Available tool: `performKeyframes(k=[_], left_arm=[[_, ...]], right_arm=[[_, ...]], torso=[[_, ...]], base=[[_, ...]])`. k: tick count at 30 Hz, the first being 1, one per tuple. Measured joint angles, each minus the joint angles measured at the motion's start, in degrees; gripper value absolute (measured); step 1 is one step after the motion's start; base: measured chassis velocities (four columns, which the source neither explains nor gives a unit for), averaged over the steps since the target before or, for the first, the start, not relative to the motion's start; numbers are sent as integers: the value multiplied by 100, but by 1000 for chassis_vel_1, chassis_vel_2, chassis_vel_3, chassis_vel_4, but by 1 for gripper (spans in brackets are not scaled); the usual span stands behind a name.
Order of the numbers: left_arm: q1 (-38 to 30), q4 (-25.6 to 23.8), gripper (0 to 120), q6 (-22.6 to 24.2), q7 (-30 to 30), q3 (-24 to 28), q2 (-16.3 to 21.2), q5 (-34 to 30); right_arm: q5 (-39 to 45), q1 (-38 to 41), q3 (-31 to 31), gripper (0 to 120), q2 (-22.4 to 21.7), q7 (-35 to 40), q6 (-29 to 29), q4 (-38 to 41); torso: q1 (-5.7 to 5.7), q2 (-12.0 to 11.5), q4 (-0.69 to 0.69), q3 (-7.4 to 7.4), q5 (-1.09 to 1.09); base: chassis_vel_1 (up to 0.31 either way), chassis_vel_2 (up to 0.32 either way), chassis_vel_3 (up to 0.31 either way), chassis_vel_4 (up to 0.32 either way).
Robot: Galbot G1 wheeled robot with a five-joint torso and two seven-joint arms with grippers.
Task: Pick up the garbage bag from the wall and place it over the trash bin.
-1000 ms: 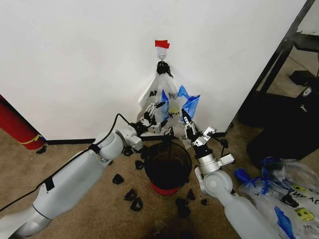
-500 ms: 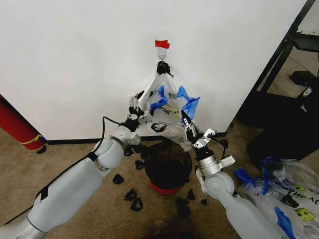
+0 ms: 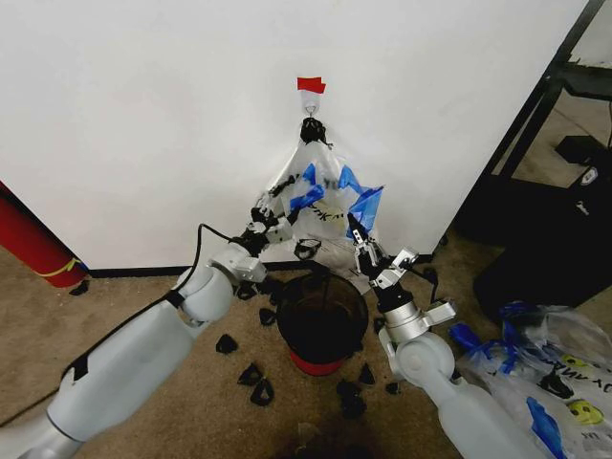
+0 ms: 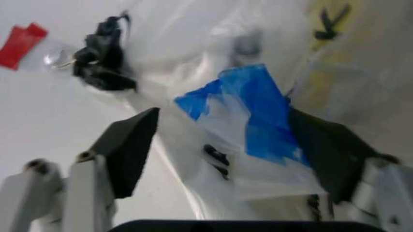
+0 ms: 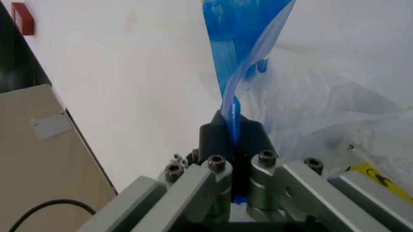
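The garbage bag [image 3: 323, 203] hangs from a small hook [image 3: 309, 103] under a red tape strip [image 3: 311, 84] on the white wall [image 3: 143, 115]. My right gripper [image 3: 360, 235] is shut on the bag's right blue handle [image 5: 235, 34], pinched between the pads [image 5: 216, 137]. At the bag's left side my left gripper [image 3: 272, 207] stands open. Its dark pads [image 4: 132, 150] stand wide apart on either side of the other blue handle [image 4: 258, 113], and I cannot tell whether they touch it. The black trash bin [image 3: 321, 320] with a red base stands on the carpet just below both grippers.
A red cylinder with a yellow band [image 3: 33, 244] leans at the far left. Small black clips [image 3: 251, 375] lie scattered on the carpet around the bin. More printed bags [image 3: 535, 378] are piled at the right, beside a black frame [image 3: 535, 105].
My left gripper has shifted a little beside the bag's left blue handle. The bag's lower part still hangs just above the bin. The right gripper keeps its hold.
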Motion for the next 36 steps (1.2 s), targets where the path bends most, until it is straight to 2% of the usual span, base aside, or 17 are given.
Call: performKeyframes(k=[3, 7, 12, 18, 21, 22, 25, 28, 36], left_arm=[[-65, 68, 97, 36, 188, 27, 23, 202], [-79, 110, 98, 51, 275, 27, 30, 396], [17, 111, 95, 65, 275, -44, 40, 538], [199, 43, 86, 217, 81, -136, 48, 494], [277, -21, 78, 356, -15, -138, 74, 330], [330, -73, 70, 444, -31, -138, 102, 194], [376, -144, 63, 622, -23, -103, 159, -66], [376, -204, 49, 850, 88, -24, 253, -528], [318, -219, 19, 1048, 162, 45, 304, -951]], right_arm=[[-1, -34, 11, 0, -4, -16, 0, 42], [-3, -49, 22, 0, -25, -19, 0, 89], [2, -50, 38, 0, -53, -17, -1, 129], [7, -13, 42, 0, -74, -12, -2, 118], [7, 6, 37, 0, -69, -9, -2, 95], [7, 20, 35, 0, -64, -9, -2, 85], [0, 41, 36, 0, -62, -10, -1, 74], [-50, 74, 57, 0, -62, -43, 12, 49], [-111, 89, 104, 0, -74, -79, 34, 71]], torso=[[0, 0, 0, 0, 0], [0, 0, 0, 0, 0], [0, 0, 0, 0, 0], [0, 0, 0, 0, 0], [0, 0, 0, 0, 0], [0, 1, 0, 0, 0], [0, 1, 0, 0, 0], [0, 1, 0, 0, 0], [0, 1, 0, 0, 0]], base=[[0, 0, 0, 0], [0, 0, 0, 0], [0, 0, 0, 0], [0, 0, 0, 0], [0, 0, 0, 0], [0, 0, 0, 0], [0, 0, 0, 0], [0, 0, 0, 0], [0, 0, 0, 0]])
